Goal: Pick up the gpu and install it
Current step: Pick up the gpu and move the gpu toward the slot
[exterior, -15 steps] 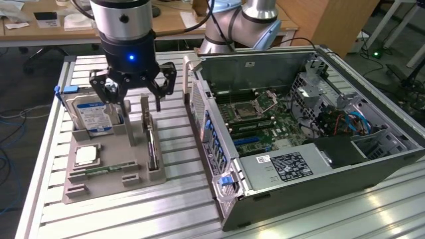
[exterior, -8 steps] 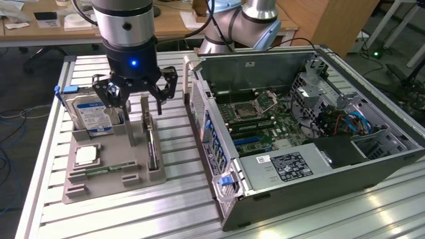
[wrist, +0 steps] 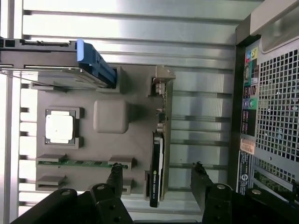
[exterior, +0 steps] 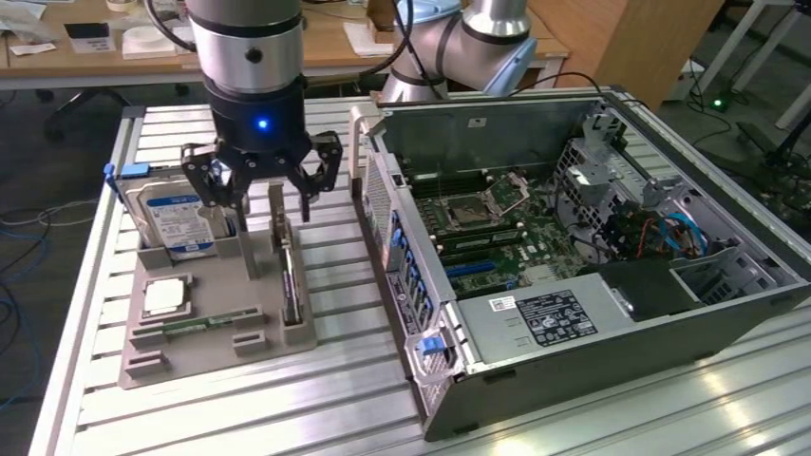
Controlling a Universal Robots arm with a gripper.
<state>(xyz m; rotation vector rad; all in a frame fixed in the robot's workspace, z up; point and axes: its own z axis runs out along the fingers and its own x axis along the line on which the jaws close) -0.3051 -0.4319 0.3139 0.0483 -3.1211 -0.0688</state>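
The gpu [exterior: 292, 285] is a thin dark card standing on edge in a slot of the grey holder tray [exterior: 222, 285], its silvery bracket end at the far side. My gripper [exterior: 266, 211] hangs above the card, open. In the wrist view the gpu [wrist: 158, 154] runs between the two black fingertips [wrist: 115, 173], which stand wide on either side of it without touching. My gripper [wrist: 156, 170] holds nothing.
A blue-labelled hard drive [exterior: 171, 217], a square silver CPU [exterior: 165, 296] and a green memory stick [exterior: 190, 326] share the tray. The open computer case [exterior: 419, 313] lies at the exterior view's right, motherboard [exterior: 495, 228] exposed. All rest on a slatted aluminium table [exterior: 317, 399].
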